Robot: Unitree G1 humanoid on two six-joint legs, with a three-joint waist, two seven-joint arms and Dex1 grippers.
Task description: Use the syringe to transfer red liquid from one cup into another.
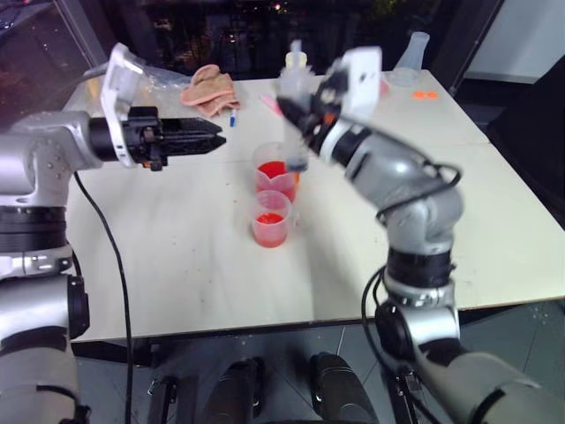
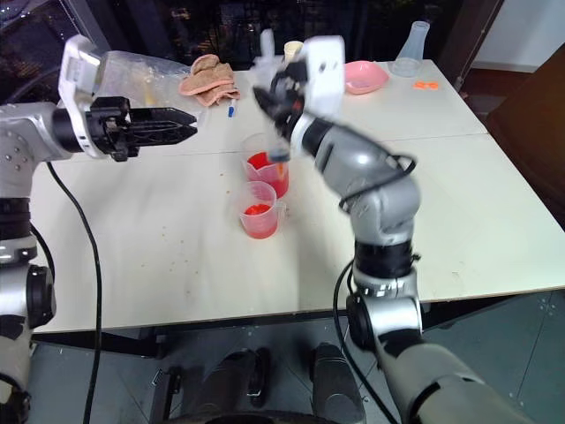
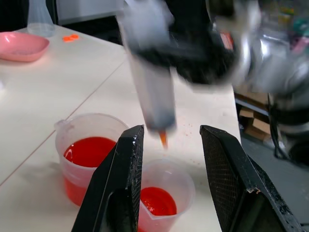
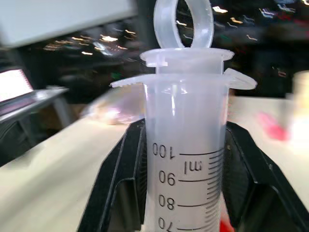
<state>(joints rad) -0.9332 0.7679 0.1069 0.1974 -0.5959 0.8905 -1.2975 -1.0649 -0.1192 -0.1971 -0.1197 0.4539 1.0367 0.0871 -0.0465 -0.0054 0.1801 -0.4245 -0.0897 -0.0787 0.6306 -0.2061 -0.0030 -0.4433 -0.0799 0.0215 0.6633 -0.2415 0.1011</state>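
My right gripper (image 4: 183, 159) is clamped on the syringe (image 4: 186, 145) barrel, upright w/ orange tip down, so it can drop straight into a cup w/o tilting. Plunger looks pushed fully in, ring just above the flange. The syringe hangs above the two cups, tip not in either yet, as far as I can judge. Larger cup (image 2: 266, 164) holds more of the red liquid (image 3: 89, 151); the smaller cup (image 2: 258, 210), just nearer to me, has a shallow pool. So I'd guess draw from the big one, empty into the small one.

My left gripper (image 1: 207, 139) is level, off to the side of the cups, jaws apart, holding nothing. Prob. parked there to keep clear.

Head views give the layout: table (image 1: 177, 265), pink dish (image 2: 364, 76) and cloth (image 2: 207, 75) at the far end. Left wrist view shows the tip above the smaller cup's rim, blurred. Right wrist view reads the scale marks on the barrel.
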